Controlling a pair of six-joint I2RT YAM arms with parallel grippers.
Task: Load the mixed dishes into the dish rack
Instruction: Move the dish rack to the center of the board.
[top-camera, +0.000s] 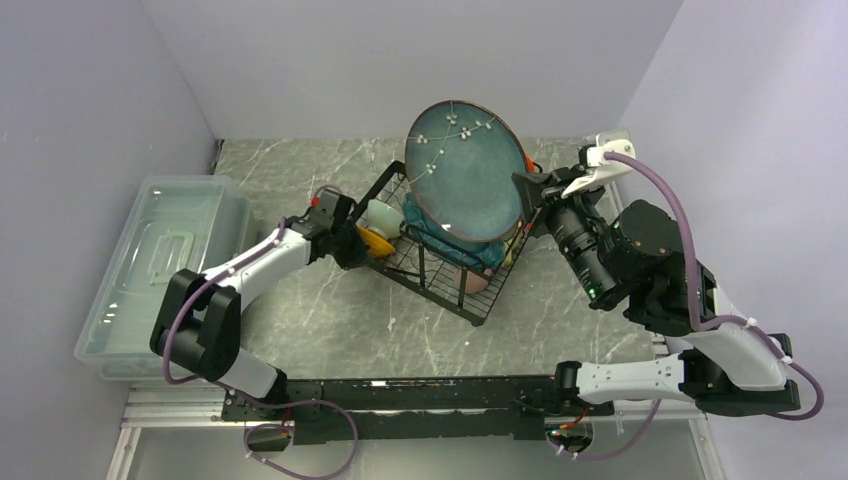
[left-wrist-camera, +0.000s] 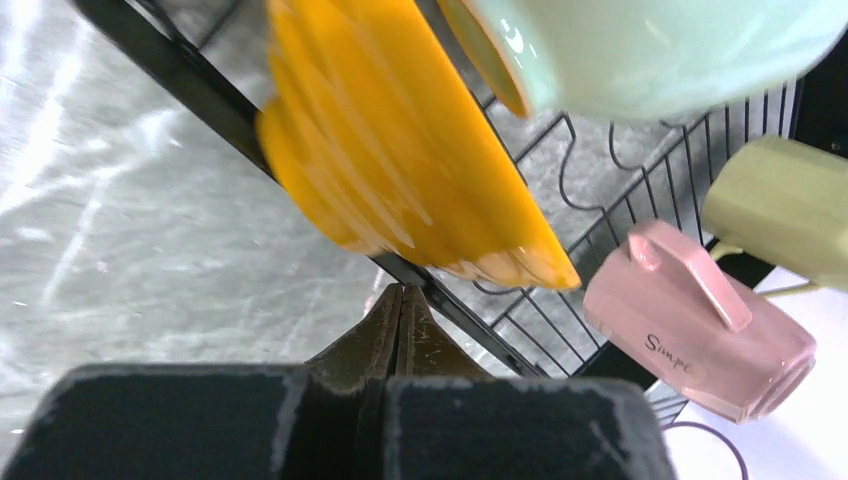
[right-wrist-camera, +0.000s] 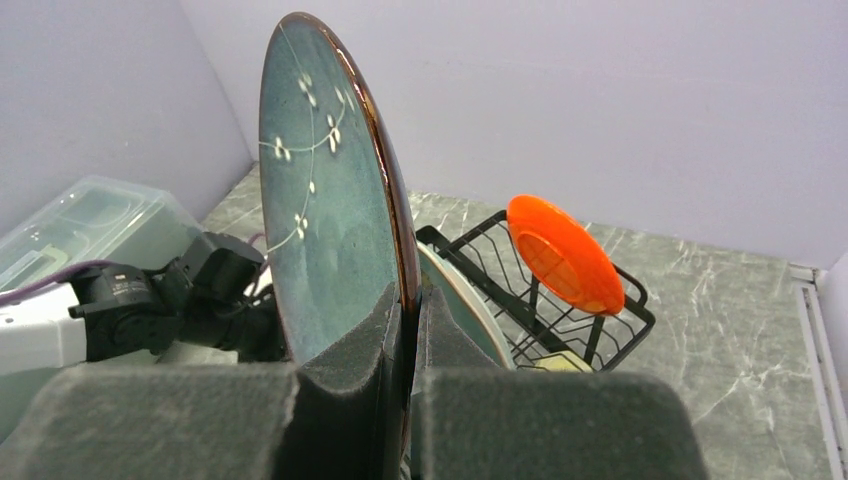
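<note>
My right gripper (right-wrist-camera: 408, 300) is shut on the rim of a large teal plate (right-wrist-camera: 325, 200), holding it upright on edge above the black dish rack (top-camera: 470, 300). From above, this plate (top-camera: 465, 185) hides much of the rack, and the right gripper (top-camera: 522, 197) is at its right rim. A second teal plate (right-wrist-camera: 465, 310) stands behind it. My left gripper (left-wrist-camera: 402, 292) is shut on nothing, just below the tilted, blurred orange-yellow bowl (left-wrist-camera: 400, 160) at the rack's left edge. The pale green bowl (left-wrist-camera: 640, 50), pink mug (left-wrist-camera: 700, 335), pale yellow mug (left-wrist-camera: 780, 210) and small orange-red plate (right-wrist-camera: 563, 255) are in the rack.
A clear lidded plastic bin (top-camera: 165, 270) stands at the left, against the wall. Marbled grey tabletop (top-camera: 330, 320) lies between the rack and the arm bases. Walls close in on the left, back and right.
</note>
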